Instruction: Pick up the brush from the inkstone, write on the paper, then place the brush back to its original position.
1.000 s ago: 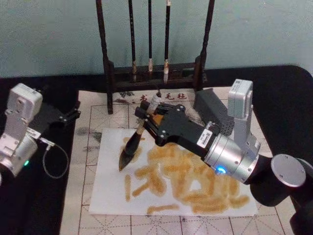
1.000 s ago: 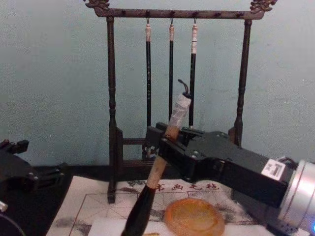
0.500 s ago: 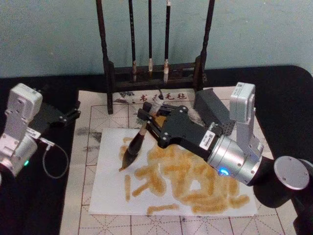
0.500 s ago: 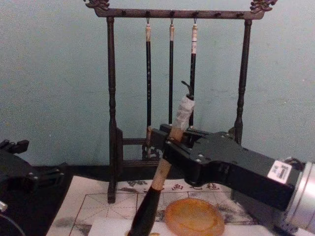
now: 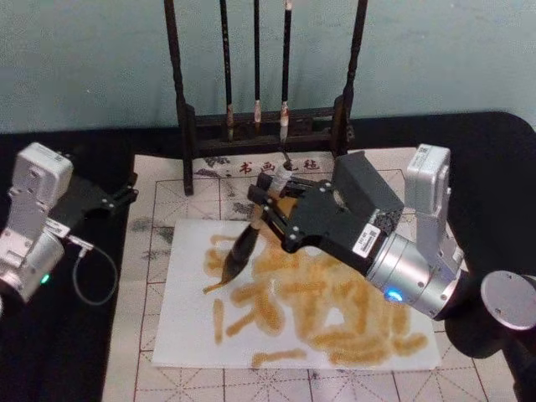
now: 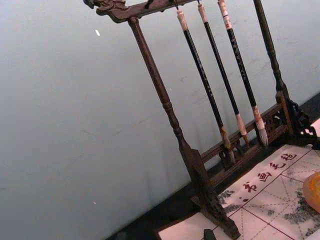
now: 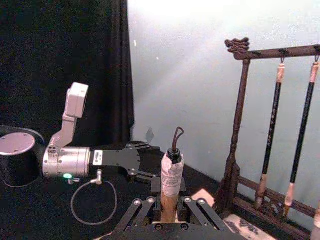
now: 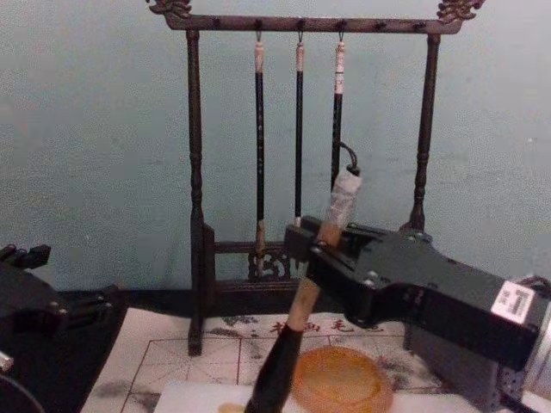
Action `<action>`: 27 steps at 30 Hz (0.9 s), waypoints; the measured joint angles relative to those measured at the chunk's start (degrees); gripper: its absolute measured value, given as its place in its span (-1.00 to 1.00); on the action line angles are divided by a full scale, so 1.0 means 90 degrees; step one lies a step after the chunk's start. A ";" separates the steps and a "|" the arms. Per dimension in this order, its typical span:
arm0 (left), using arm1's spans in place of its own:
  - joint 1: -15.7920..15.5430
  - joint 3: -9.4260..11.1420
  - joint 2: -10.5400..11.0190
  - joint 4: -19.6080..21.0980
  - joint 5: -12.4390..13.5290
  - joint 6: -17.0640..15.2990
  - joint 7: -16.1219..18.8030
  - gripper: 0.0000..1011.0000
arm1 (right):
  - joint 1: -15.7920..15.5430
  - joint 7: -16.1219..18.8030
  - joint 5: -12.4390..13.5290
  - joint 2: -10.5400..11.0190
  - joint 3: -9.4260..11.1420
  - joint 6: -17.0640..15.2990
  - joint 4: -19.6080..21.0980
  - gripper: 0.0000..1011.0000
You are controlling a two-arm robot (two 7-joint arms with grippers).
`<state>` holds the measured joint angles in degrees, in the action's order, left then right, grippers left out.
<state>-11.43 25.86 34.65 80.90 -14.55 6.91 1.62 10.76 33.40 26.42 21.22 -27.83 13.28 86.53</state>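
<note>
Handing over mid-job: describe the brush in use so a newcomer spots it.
Find the wooden rack at the back. Before it, the right gripper holds the brush, tip on the paper. Unlike the three thin hanging brushes, it is thick, tan-handled.

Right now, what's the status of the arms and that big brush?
Right pincer shut on the brush, tilted, tip on the paper. Left pincer parked at left, open. Inkstone sits under the right pincer.

Grid-lined mat [image 5: 134, 335] on black table [image 5: 50, 356]
</note>
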 joint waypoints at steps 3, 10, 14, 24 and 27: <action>0.0000 0.0000 0.0000 0.0000 0.0000 0.0000 0.0000 0.98 | -0.0027 -0.0029 -0.0030 0.0014 0.0039 0.0021 0.0015 -0.63; 0.0000 0.0000 0.0000 0.0000 0.0000 0.0000 0.0000 0.98 | -0.0068 -0.0099 -0.0127 0.0020 0.0115 0.0074 0.0027 -0.63; 0.0000 0.0000 0.0000 0.0000 0.0000 0.0000 0.0000 0.98 | -0.0087 -0.0146 -0.0201 0.0021 0.0163 0.0128 0.0037 -0.63; 0.0000 0.0000 0.0000 0.0000 0.0000 0.0000 0.0000 0.98 | -0.0172 -0.0180 -0.0225 0.0056 0.0328 0.0195 0.0250 -0.63; 0.0000 0.0000 0.0000 0.0000 0.0000 0.0000 0.0000 0.98 | -0.0221 -0.0184 -0.0169 0.0088 0.0408 0.0204 0.0380 -0.63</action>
<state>-11.43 25.86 34.65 80.90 -14.55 6.91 1.62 8.77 31.74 24.90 22.01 -24.16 15.12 89.95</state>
